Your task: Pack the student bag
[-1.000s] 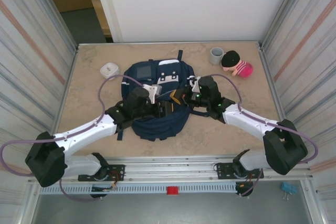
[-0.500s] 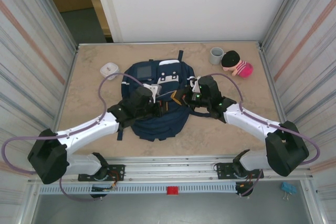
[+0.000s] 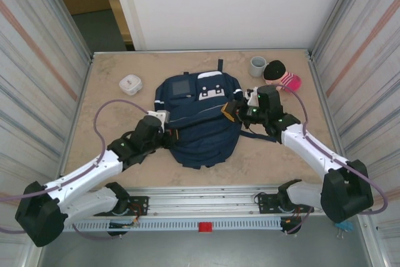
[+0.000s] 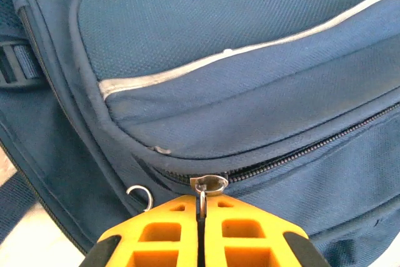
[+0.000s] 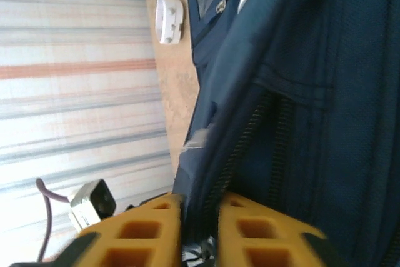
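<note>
The large navy blue fabric backpack (image 3: 203,123) lies flat in the middle of the beige table (image 3: 106,67) in the overhead view, with a small white box (image 3: 130,83) at its upper left and a grey mug (image 3: 257,65) and a pink plush toy (image 3: 284,78) at its upper right, all unpacked. At the bag's left edge, the left gripper (image 4: 200,211) has its yellow fingers pressed together on the silver metal zip pull (image 4: 209,184) at the bottom centre of the left wrist view; the zip running off to the right looks open. The right gripper (image 5: 200,217), at the bag's right side, has its fingers slightly apart with a fold of blue fabric between them, and whether they clamp it cannot be told. The step in hand appears to be opening a compartment. The next move likely calls for drawing the pull along the zip track while the opposite side is held steady.
</note>
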{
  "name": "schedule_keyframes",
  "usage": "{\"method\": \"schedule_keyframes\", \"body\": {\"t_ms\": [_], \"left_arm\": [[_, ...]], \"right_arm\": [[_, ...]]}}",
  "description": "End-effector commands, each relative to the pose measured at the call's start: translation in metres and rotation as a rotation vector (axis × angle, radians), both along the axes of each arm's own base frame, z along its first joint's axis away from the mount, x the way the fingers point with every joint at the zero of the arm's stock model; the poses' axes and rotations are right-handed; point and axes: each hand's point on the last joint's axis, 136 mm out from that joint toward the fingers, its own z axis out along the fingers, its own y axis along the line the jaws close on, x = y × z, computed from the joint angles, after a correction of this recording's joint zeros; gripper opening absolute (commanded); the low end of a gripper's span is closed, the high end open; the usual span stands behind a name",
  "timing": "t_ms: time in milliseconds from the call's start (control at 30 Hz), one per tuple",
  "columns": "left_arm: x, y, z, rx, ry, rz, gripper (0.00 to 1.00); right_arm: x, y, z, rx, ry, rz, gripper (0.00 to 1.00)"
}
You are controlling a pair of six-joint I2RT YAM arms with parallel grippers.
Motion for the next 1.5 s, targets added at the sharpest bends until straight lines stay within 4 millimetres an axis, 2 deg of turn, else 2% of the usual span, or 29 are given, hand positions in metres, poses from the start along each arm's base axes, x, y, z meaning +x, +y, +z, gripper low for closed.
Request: {"method": "schedule_keyframes", "body": {"t_ms": [0,133,200,267,467,567,667,833,900,933,1000,1133,1167,1333,1467], "left_arm": [[0.006,-0.017,0.029,-0.082,-0.122,-0.104,0.00],[0.006,-0.039,0.046,-0.112,-0.167,-0.226,0.00],[0.005,-0.048,0.053,-0.137,-0.184,-0.271,0.00],[0.004,-0.054,0.059,-0.159,-0.201,-0.307,0.00],[-0.002,-0.062,0.074,-0.194,-0.239,-0.370,0.00],[-0.003,-0.059,0.075,-0.187,-0.249,-0.364,0.00],[-0.004,-0.056,0.077,-0.186,-0.260,-0.358,0.00],[-0.005,-0.055,0.081,-0.192,-0.274,-0.360,0.00],[-0.005,-0.055,0.081,-0.192,-0.276,-0.361,0.00],[-0.005,-0.055,0.081,-0.190,-0.275,-0.360,0.00],[-0.004,-0.051,0.076,-0.171,-0.261,-0.342,0.00],[0.008,-0.029,0.056,-0.092,-0.201,-0.216,0.00],[0.011,-0.024,0.050,-0.082,-0.184,-0.193,0.00],[0.026,0.001,0.037,-0.102,-0.152,-0.125,0.00],[0.037,0.008,0.032,-0.088,-0.148,-0.127,0.00]], "right_arm": [[0.000,-0.015,0.035,-0.126,-0.255,0.000,0.39],[-0.011,-0.024,0.065,-0.352,-0.597,0.027,0.56],[-0.019,-0.015,0.076,-0.421,-0.757,0.120,0.57],[-0.028,0.001,0.077,-0.476,-0.870,0.248,0.58],[-0.045,0.058,0.047,-0.632,-1.040,0.665,0.61],[-0.053,0.083,0.035,-0.617,-1.144,0.817,0.61],[-0.058,0.099,0.022,-0.606,-1.232,0.937,0.59],[-0.047,0.109,0.000,-0.641,-1.239,1.024,0.57],[-0.039,0.111,-0.007,-0.667,-1.216,1.031,0.54],[-0.037,0.112,-0.008,-0.671,-1.210,1.036,0.50],[-0.035,0.114,-0.005,-0.659,-1.216,1.042,0.37],[-0.040,0.110,0.007,-0.587,-1.234,1.058,0.06],[-0.040,0.107,0.011,-0.576,-1.240,1.057,0.02],[-0.047,0.089,0.031,-0.509,-1.278,1.046,0.00],[-0.056,0.083,0.042,-0.464,-1.315,1.061,0.00]]}}
